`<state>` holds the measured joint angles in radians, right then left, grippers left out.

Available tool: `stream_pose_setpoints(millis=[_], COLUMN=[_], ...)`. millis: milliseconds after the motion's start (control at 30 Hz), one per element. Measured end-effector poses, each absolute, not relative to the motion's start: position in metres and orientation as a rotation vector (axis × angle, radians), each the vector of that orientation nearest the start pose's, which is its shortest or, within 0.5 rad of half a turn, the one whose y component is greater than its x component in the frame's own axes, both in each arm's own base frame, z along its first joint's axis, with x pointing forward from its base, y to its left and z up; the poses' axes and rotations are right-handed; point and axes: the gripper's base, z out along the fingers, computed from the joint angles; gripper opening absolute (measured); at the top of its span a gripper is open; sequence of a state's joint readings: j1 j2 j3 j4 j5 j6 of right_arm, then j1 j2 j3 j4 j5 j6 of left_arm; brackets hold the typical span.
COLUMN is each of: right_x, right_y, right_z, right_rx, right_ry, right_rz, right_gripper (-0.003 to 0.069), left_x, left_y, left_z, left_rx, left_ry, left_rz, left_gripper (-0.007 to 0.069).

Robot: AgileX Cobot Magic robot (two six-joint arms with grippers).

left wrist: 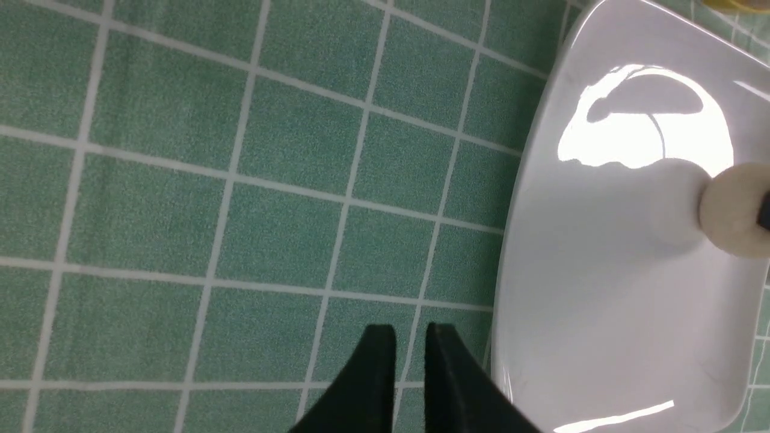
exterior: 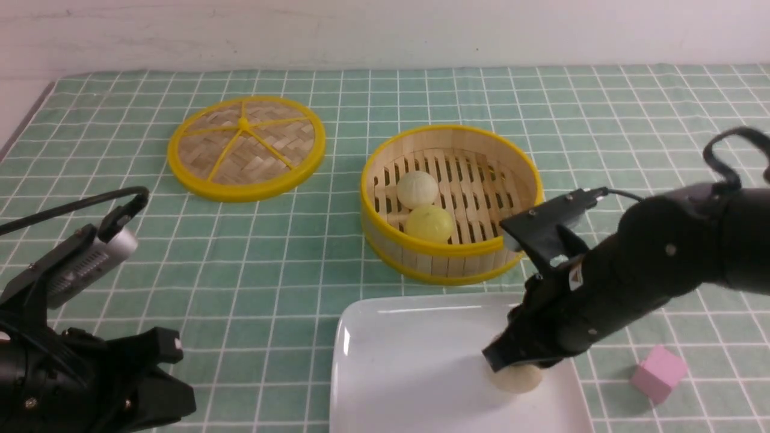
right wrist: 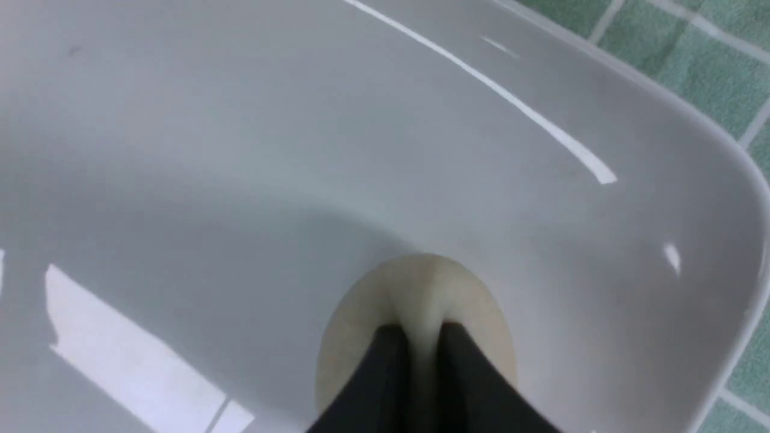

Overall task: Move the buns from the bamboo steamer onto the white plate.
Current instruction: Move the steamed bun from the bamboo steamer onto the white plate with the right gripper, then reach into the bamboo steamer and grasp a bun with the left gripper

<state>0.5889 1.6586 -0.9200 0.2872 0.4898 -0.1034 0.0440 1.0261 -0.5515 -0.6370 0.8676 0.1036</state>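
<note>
**Asker:** What is your right claw doing?

**Me:** My right claw (right wrist: 424,337) is pinching the beige bun (right wrist: 421,282) from above, and the dough is bulging up between the two tips. The bun seems to be resting on the white plate (exterior: 409,361), toward the plate's 3 o'clock edge and just inside the rim.

**Asker:** How much room are you seeing around it?

**Me:** The plate is lying bare from the bun all the way across to its 9 o'clock rim. Past the 3 o'clock rim, the pink cube (exterior: 659,373) is sitting on the counter (exterior: 271,270), apart from the plate.

**Asker:** And the other buns?

**Me:** They are sitting in the bamboo steamer (exterior: 421,264), which is standing at 12 o'clock from the plate, with a narrow strip of cloth between the two rims. The cream bun (exterior: 417,189) is lying near the steamer's 10 o'clock wall, and the yellow bun (exterior: 429,224) is lying just beside it, toward 6 o'clock. The slats from the centre toward 3 o'clock are showing bare. The lid (exterior: 246,147) is lying flat at 10 o'clock from the steamer, well apart.

**Asker:** Your left claw?

**Me:** My left claw (left wrist: 410,337) is hanging over the cloth just off the plate's 9 o'clock edge. Its tips are pressed almost together with only a thin slit between them, and they are gripping nothing.
</note>
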Motion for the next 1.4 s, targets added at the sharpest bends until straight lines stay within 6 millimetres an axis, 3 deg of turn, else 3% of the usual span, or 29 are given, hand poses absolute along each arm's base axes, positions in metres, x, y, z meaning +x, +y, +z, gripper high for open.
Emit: stream_pose_setpoints(millis=[167,200,267,333,400,433,500,600,633,733,800,933,1133,1267,1367,1400], right_x=[0.256,0.256,0.255,0.252,0.247,0.246,0.238,0.212,0.21,0.181,0.166,0.137,0.11,0.103,0.103,0.103], right_y=[0.185,0.184,0.184,0.183,0.18,0.179,0.171,0.146,0.145,0.116,0.104,0.082,0.064,0.06,0.059,0.06], right_z=[0.184,0.185,0.198,0.216,0.243,0.246,0.273,0.309,0.311,0.331,0.332,0.319,0.285,0.274,0.274,0.274], right_rx=[-0.621,-0.621,-0.642,-0.669,-0.712,-0.714,-0.739,-0.757,-0.761,-0.726,-0.703,-0.694,-0.696,-0.688,-0.683,-0.682], right_ry=[2.647,2.646,2.632,2.613,2.569,2.565,2.521,2.5,2.498,2.493,2.498,2.499,2.479,2.429,2.395,2.394], right_rz=[0.397,0.398,0.404,0.408,0.4,0.399,0.371,0.269,0.261,0.163,0.138,0.112,0.112,0.134,0.145,0.145], right_gripper=[0.0325,0.0335,0.0442,0.0496,0.0513,0.0511,0.0478,0.0308,0.0295,0.0059,-0.0003,-0.0015,-0.0015,-0.0013,-0.001,-0.001], left_x=[0.162,0.162,0.162,0.162,0.162,0.163,0.163,0.164,0.164,0.164,0.167,0.175,0.204,0.229,0.254,0.255], left_y=[-0.034,-0.034,-0.034,-0.034,-0.034,-0.034,-0.034,-0.033,-0.033,-0.033,-0.032,-0.03,-0.039,-0.073,-0.117,-0.118], left_z=[0.236,0.236,0.236,0.236,0.236,0.236,0.236,0.237,0.237,0.237,0.241,0.262,0.3,0.307,0.306,0.309], left_rx=[-0.383,-0.383,-0.383,-0.383,-0.383,-0.383,-0.384,-0.384,-0.384,-0.348,-0.315,-0.255,-0.166,-0.032,0.076,0.068], left_ry=[2.676,2.676,2.676,2.676,2.676,2.675,2.673,2.662,2.662,2.658,2.658,2.647,2.628,2.664,2.698,2.688], left_rz=[-0.726,-0.726,-0.726,-0.726,-0.726,-0.726,-0.724,-0.717,-0.717,-0.7,-0.673,-0.64,-0.698,-0.754,-0.751,-0.754], left_gripper=[0.0113,0.0114,0.0118,0.0118,0.0122,0.0122,0.0125,0.0127,0.0127,0.0104,0.0063,0.0004,0.0001,0.0001,0.0005,0.0005])
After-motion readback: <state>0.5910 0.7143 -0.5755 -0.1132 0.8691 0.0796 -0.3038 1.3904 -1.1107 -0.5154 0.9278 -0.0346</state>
